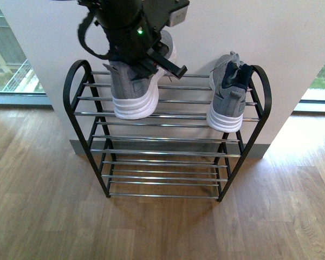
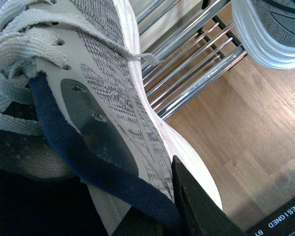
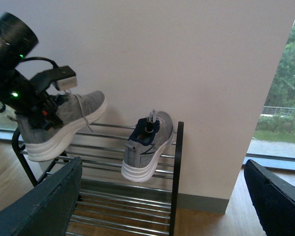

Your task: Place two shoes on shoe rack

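One grey sneaker [image 1: 132, 89] hangs heel-down over the left end of the shoe rack's [image 1: 76, 81] top tier, its white sole toward me. My left gripper [image 1: 146, 51] is shut on its collar; the left wrist view shows a finger [image 2: 196, 201] pressed to the sneaker's [image 2: 103, 83] side. The other grey sneaker [image 1: 228, 97] rests on the top bars at the right end, also seen as a sneaker [image 3: 147, 145] in the right wrist view. My right gripper [image 3: 162, 201] is open, back from the rack [image 3: 177, 162], holding nothing.
A white wall [image 1: 260, 32] stands right behind the rack. Wooden floor [image 1: 162, 227] spreads in front. The chrome bars [image 1: 162, 173] of the lower tiers carry nothing. Windows [image 1: 5, 54] flank the wall on both sides.
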Robot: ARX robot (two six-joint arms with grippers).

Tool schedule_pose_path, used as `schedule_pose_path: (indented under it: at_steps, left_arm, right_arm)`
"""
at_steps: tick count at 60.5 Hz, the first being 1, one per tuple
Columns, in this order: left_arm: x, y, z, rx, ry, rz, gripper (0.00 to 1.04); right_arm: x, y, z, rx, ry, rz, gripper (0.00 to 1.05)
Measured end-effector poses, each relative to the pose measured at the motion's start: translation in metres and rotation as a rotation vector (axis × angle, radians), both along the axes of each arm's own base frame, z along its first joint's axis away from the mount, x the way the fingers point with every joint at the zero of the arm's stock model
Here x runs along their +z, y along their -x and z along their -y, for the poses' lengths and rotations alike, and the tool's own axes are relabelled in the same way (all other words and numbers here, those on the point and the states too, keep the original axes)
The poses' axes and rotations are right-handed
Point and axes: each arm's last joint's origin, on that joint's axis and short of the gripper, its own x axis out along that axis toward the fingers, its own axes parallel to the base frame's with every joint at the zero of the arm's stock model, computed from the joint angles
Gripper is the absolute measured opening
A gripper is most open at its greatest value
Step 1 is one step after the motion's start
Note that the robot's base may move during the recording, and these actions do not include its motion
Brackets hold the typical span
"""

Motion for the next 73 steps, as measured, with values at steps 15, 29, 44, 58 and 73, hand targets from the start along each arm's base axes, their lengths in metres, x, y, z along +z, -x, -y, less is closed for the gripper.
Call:
schedule_pose_path:
  at_steps: [15,29,44,58,73]
  left_arm:
    - [-0.023,-0.023,0.033,-0.052,-0.019,-0.024,0.02]
    - [-0.044,-0.036,0.055,-0.058,-0.05,-0.027,0.02]
    - [-0.064,-0.047,0.077,-0.044,-0.035,-0.048,0.02]
    - [-0.063,-0.054,0.086,-0.02,-0.003,-0.024,0.19]
    - [-0.054,-0.055,0.088,0.062,0.101,0.018,0.6]
  right_arm:
    - [0.0,0.0,0.0,0.0,0.0,0.0,0.95]
    - [0.0,0.0,0.0,0.0,0.0,0.0,0.95]
    - [0.0,0.0,0.0,0.0,0.0,0.0,0.95]
    - [0.0,0.0,0.0,0.0,0.0,0.0,0.95]
    - [0.0,0.0,0.0,0.0,0.0,0.0,0.95]
